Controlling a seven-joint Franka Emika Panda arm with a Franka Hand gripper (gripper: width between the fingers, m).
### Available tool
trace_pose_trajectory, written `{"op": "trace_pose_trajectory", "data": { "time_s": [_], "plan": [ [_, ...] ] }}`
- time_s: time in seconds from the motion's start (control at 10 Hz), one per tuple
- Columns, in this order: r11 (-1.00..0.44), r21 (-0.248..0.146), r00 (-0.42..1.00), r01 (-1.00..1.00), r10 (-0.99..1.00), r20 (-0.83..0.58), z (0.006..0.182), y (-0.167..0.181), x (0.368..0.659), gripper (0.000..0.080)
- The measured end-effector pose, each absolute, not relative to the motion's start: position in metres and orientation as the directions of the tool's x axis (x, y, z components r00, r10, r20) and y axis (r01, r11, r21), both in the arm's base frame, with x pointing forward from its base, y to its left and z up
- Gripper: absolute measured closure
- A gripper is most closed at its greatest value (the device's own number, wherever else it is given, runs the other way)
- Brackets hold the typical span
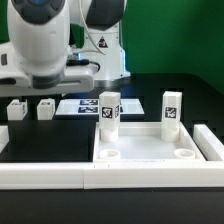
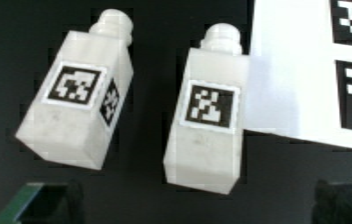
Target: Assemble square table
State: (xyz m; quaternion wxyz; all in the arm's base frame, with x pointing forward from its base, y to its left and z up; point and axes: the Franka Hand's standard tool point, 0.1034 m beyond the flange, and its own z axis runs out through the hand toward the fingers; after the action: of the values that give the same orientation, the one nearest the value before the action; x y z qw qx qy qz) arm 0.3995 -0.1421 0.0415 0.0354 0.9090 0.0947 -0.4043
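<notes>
White plastic legs lie on the black surface (image 1: 50, 135) at the exterior view's left: the outer lying leg (image 1: 15, 108), then the inner lying leg (image 1: 45, 108) near it. The end effector (image 2: 187, 202) hangs over them, released, grasping nothing. Next comes the marker board (image 1: 85, 105). Rightward sits the square tabletop (image 1: 140, 147), with the first upright leg (image 1: 108, 112) and second upright leg (image 1: 170, 110) at its far corners.
</notes>
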Motion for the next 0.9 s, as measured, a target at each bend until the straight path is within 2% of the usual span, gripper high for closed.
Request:
{"op": "trace_pose_trajectory", "data": {
  "time_s": [0.3,0.5,0.6,0.7,0.9],
  "plan": [
    [-0.977,-0.019,0.651,0.211,0.155,-0.743,0.04,-0.14,0.399,0.0151],
    [-0.985,0.014,0.641,0.17,0.1,-0.761,0.033,-0.141,0.388,0.0151],
    [-0.991,0.016,0.62,0.134,0.071,-0.781,0.031,-0.139,0.378,0.0151],
    [-0.992,0.016,0.611,0.123,0.063,-0.789,0.029,-0.14,0.374,0.0151],
    [-0.998,-0.008,0.578,0.058,0.041,-0.815,0.014,-0.131,0.355,0.0151]
  ]
}}
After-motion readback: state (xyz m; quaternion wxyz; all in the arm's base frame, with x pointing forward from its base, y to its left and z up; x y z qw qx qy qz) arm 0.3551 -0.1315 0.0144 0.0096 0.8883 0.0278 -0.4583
